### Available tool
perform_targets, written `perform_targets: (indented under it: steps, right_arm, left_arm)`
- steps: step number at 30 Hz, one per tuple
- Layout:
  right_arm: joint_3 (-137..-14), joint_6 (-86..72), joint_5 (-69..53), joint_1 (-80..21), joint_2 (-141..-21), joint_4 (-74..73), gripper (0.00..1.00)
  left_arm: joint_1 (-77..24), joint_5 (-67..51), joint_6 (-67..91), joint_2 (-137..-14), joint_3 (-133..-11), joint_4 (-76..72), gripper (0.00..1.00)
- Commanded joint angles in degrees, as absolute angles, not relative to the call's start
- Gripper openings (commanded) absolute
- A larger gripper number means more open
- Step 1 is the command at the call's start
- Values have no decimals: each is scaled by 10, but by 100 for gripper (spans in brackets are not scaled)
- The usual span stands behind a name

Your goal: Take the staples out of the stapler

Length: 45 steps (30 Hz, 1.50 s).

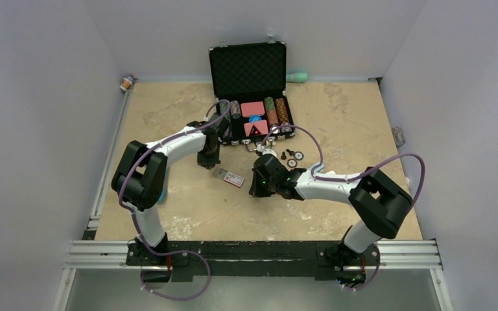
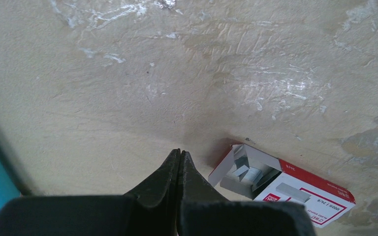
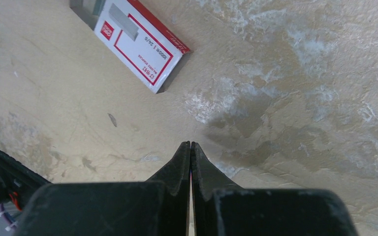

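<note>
Left gripper [image 2: 179, 153] fingers pressed together, empty | right gripper [image 3: 190, 145] fingers likewise together, empty | open staple box [image 1: 231, 177] lay on table [image 1: 337, 116] between both grippers | stapler could not be made out

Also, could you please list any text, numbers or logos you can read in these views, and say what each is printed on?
"1000" and "24/6": on the white label of the staple box, clearest in the right wrist view.
Red logo square on the same label: too blurred to read.
Small line printed beneath those numbers: too small to read.
Chip case and its contents at the far side of the table: nothing legible.
</note>
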<state>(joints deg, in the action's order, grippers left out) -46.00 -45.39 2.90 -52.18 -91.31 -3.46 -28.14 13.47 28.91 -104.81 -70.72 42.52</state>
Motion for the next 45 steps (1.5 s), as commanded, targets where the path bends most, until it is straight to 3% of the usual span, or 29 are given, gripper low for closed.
perform_targets:
  steps: [1,45]
  right_arm:
    - [-487,-445,19,-522,-926,-9,0]
    - [-574,-418,74,-518,-1034,-44,0]
  left_arm:
    - [-278,101,288,-1053,-718,402,0]
    - [-284,22,291,-1073,-673,351,0]
